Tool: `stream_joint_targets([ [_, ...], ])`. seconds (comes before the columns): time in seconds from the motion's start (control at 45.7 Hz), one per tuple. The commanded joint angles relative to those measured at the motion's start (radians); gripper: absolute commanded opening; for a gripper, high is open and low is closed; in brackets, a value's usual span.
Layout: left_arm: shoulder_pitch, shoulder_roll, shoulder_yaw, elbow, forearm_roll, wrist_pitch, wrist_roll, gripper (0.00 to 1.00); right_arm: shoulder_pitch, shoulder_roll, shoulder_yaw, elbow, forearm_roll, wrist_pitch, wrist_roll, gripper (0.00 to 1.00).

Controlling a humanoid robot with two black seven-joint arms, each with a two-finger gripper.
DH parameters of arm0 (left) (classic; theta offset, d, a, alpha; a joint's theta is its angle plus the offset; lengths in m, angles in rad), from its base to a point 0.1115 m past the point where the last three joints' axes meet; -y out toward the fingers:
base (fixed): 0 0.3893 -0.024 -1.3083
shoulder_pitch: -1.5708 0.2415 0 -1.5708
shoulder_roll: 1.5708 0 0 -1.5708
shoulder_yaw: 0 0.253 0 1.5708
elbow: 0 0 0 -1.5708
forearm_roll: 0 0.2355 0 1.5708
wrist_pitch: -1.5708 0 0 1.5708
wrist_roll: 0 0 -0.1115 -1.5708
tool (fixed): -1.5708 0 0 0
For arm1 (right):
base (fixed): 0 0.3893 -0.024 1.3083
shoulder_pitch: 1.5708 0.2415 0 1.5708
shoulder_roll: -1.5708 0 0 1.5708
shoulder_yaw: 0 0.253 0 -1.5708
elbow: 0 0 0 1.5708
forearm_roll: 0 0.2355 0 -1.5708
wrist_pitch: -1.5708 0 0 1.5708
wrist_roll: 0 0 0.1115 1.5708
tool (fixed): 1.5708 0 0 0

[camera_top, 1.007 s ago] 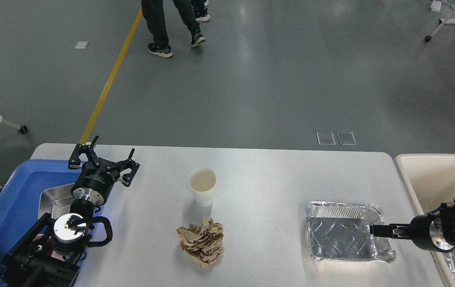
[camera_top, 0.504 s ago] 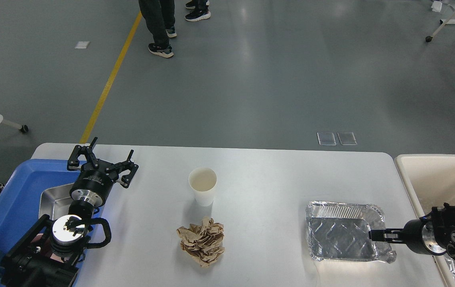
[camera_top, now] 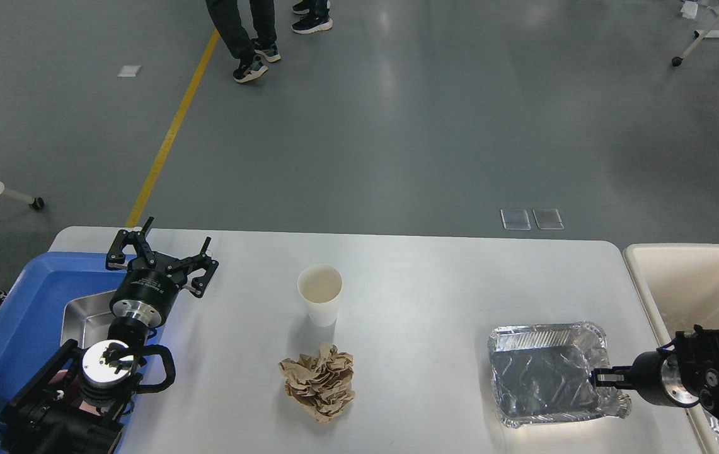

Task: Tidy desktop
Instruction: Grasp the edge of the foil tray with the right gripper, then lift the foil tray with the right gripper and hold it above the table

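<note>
On your far left the blue tray (camera_top: pixel 25 302) overhangs the desk (camera_top: pixel 422 277) edge at nine o'clock, with a steel pan (camera_top: pixel 85 318) in it; your left claw (camera_top: pixel 162 260) hovers above the pan's far corner with its fingers spread wide and nothing between them — it sits where it did a second ago. The desk itself fills the lower middle of the head view. On it, the paper cup (camera_top: pixel 319 295) stands upright near the centre, and the crumpled brown paper (camera_top: pixel 319 381) lies just toward six o'clock of it; neither has moved.

The change is at four o'clock: the foil tray (camera_top: pixel 548 373) has turned and slid a little toward the near edge, its right rim now raised and crumpled. Your right claw (camera_top: pixel 600 378) is pinched shut on that rim, so the tray looks to be coming off the desk, probably toward the beige bin (camera_top: pixel 680 284) at three o'clock — one item down, the cup and paper still to go.

The right claw's fingers are thin and dark, so the depth of the bite is hard to judge. The bin's floor and the near-left corner behind your left arm are cut off.
</note>
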Motion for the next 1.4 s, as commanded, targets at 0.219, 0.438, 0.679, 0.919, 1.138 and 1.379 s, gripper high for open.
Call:
stream_joint_targets([
  [0.219, 0.002, 0.000, -0.001, 0.000, 0.000, 0.002, 0.000, 0.98, 0.044, -0.035, 0.000, 0.078, 0.065, 0.060, 0.025, 0.00],
  [0.438, 0.005, -0.005, -0.002, -0.001, 0.000, 0.002, 0.000, 0.98, 0.101, -0.187, 0.000, 0.211, 0.125, 0.158, 0.020, 0.00],
  [0.679, 0.005, -0.012, 0.002, -0.003, 0.000, 0.005, 0.001, 0.98, 0.181, -0.340, 0.000, 0.282, 0.172, 0.253, 0.022, 0.00],
  [0.919, 0.005, -0.015, 0.006, -0.011, -0.002, 0.009, 0.003, 0.98, 0.264, -0.367, -0.002, 0.301, 0.194, 0.271, 0.008, 0.00],
  [1.138, 0.022, -0.006, 0.004, -0.058, -0.002, 0.026, -0.002, 0.98, 0.429, -0.236, -0.116, 0.293, 0.180, 0.308, -0.023, 0.00],
  [1.379, 0.043, -0.005, 0.001, -0.077, 0.000, 0.028, -0.004, 0.98, 0.623, -0.045, -0.320, 0.175, 0.188, 0.310, -0.026, 0.00],
])
